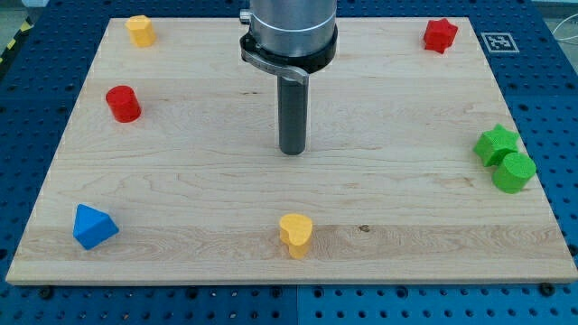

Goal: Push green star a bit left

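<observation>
The green star point(496, 144) sits near the right edge of the wooden board point(199, 199), touching a green cylinder point(515, 171) just below and to its right. My tip point(291, 151) rests on the board near its middle, far to the left of the green star, and touches no block. The rod hangs straight down from the grey arm body at the view's top.
A red star point(441, 35) is at the top right, a yellow block point(140, 30) at the top left, a red cylinder point(123, 104) at the left, a blue block point(93, 226) at the bottom left, a yellow heart point(295, 234) below my tip.
</observation>
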Action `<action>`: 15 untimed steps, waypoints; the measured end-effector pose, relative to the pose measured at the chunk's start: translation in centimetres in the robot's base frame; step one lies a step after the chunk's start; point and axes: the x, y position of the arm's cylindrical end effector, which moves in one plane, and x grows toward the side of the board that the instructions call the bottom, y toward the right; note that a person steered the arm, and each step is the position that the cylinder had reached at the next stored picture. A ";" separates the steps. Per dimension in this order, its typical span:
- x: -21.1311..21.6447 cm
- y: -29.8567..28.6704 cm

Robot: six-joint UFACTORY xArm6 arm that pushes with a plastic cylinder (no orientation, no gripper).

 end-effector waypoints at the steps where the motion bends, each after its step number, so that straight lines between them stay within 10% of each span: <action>1: -1.0 0.2; 8: -7.7 23.6; 10: -4.0 34.7; 15: 0.3 26.3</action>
